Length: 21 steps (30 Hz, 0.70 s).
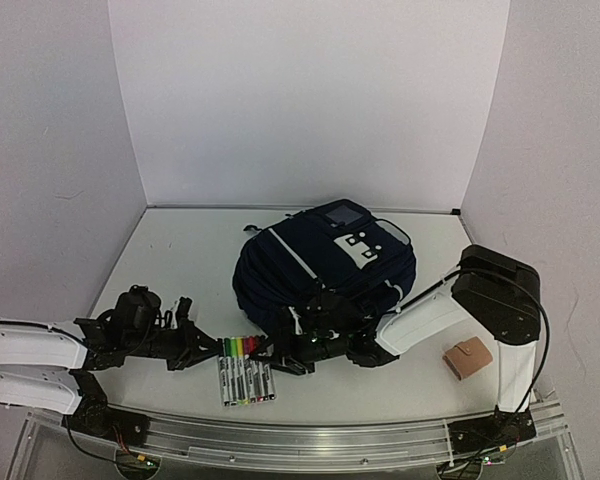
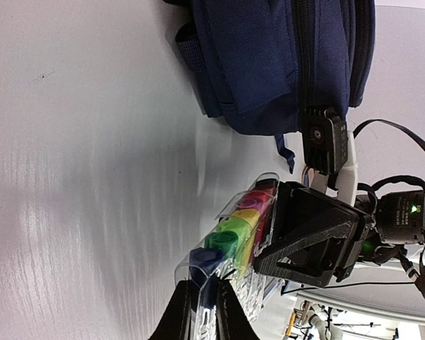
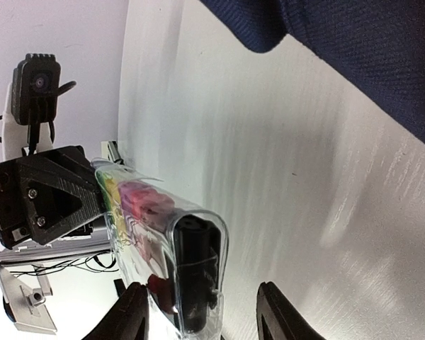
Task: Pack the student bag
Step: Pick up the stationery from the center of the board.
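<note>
The student bag (image 1: pixel 320 262), dark navy with white stripes and patches, lies in the middle of the table; the wrist views show it as blue fabric (image 2: pixel 283 57) (image 3: pixel 368 49). In front of it, held up off the table, is a clear pack of coloured markers (image 1: pixel 245 372) (image 2: pixel 244 230) (image 3: pixel 171 237). My left gripper (image 1: pixel 206 350) (image 2: pixel 207 303) is shut on the pack's blue-marker end. My right gripper (image 1: pixel 280 356) (image 3: pixel 202 315) stands open astride the black-marker end, with a gap between the pack and one finger (image 3: pixel 275 312).
A small tan wallet (image 1: pixel 468 357) lies on the white table (image 1: pixel 180 260) at the front right, beside the right arm's base. White walls close in the back and both sides. A metal rail (image 1: pixel 300 432) runs along the near edge.
</note>
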Each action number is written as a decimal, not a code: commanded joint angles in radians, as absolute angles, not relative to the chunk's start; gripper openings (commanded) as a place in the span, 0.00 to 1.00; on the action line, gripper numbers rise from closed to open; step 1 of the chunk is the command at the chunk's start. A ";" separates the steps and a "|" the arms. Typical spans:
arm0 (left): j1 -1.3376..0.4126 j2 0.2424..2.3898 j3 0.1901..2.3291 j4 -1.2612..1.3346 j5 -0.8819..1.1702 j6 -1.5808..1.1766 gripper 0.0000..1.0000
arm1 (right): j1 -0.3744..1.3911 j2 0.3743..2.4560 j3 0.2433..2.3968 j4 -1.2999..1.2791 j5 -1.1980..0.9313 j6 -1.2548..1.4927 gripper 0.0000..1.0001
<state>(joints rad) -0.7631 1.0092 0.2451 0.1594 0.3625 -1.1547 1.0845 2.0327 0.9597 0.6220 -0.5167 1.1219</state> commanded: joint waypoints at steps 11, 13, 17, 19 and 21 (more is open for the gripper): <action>-0.767 1.036 0.318 0.168 0.394 -1.087 0.36 | 1.096 1.858 0.986 0.661 -0.516 0.995 0.01; -0.765 1.013 0.351 0.089 0.376 -1.049 0.61 | 1.096 1.823 0.995 0.599 -0.499 0.946 0.00; -0.763 0.931 0.431 -0.076 0.335 -0.933 0.87 | 1.092 1.743 1.048 0.343 -0.436 0.775 0.00; -0.762 0.900 0.474 -0.115 0.344 -0.850 0.90 | 1.073 1.701 1.067 0.242 -0.432 0.712 0.00; -0.762 0.899 0.531 -0.163 0.382 -0.758 0.92 | 1.037 1.670 1.086 0.162 -0.463 0.654 0.00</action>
<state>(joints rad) -0.7639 0.9353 0.4031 -0.0402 0.3577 -0.9625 1.0835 1.7759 1.0121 0.3537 -0.4660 0.8347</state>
